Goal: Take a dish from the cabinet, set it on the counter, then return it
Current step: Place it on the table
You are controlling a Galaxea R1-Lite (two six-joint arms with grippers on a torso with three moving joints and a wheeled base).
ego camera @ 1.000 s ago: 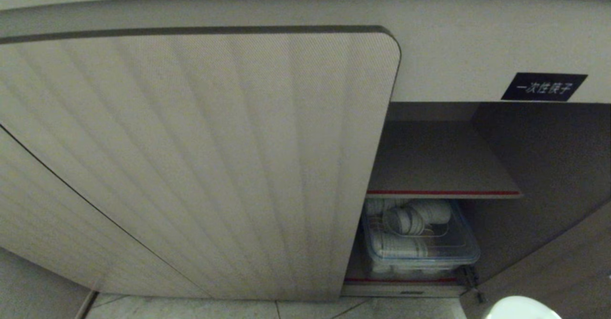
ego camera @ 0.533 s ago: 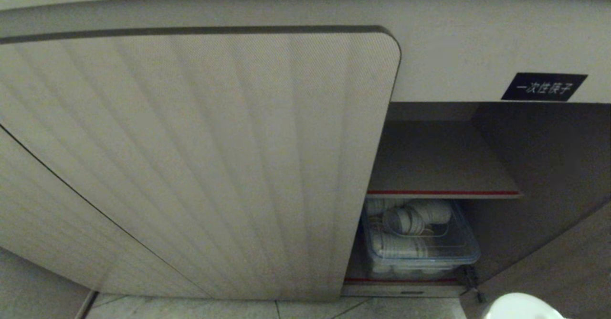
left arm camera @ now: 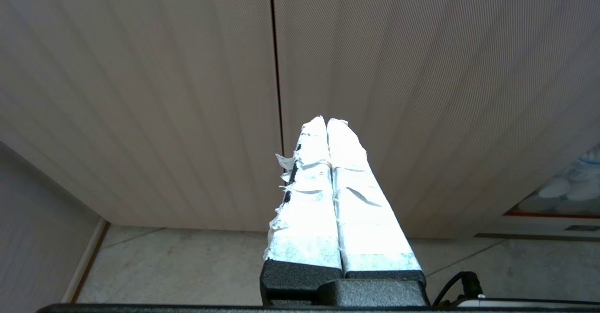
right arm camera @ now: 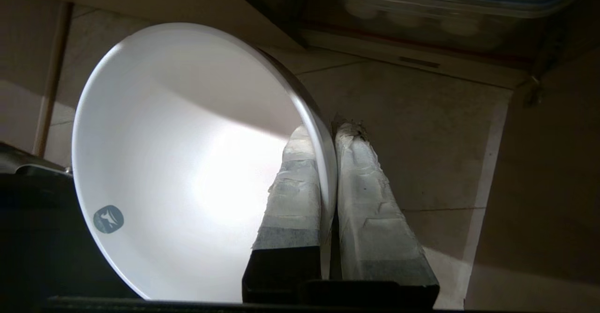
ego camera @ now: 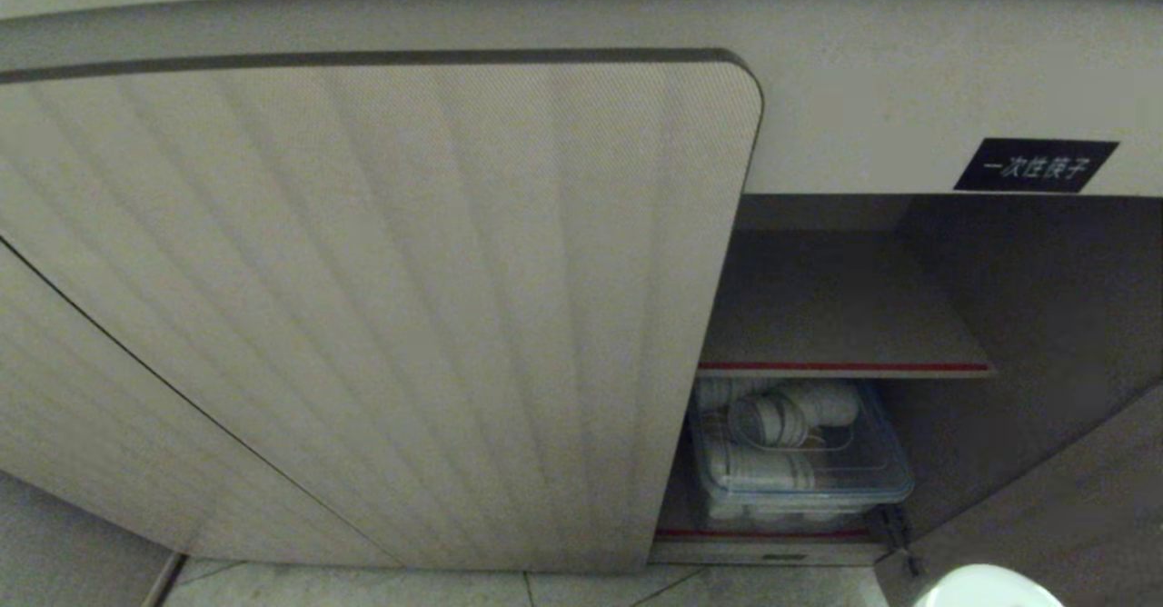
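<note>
**Bowl gripped, low outside the open cabinet**

Little has changed over the last second; the white bowl (right arm camera: pixel 187 163) only edges at the head view's lower corner. Our right pincer (right arm camera: pixel 328 130) is clamped on its rim. Our left pincer (left arm camera: pixel 327 123) is pressed shut, empty, before the ribbed door (ego camera: pixel 382 298). We judge the shelf (ego camera: pixel 845 366) the return target.

Left gripper (left arm camera: pixel 327 122): taped fingers (left arm camera: pixel 304 196) pressed together, empty, held level.
Right gripper (right arm camera: pixel 328 132): taped fingers (right arm camera: pixel 370 196) clamped on a rim, one each side.
</note>
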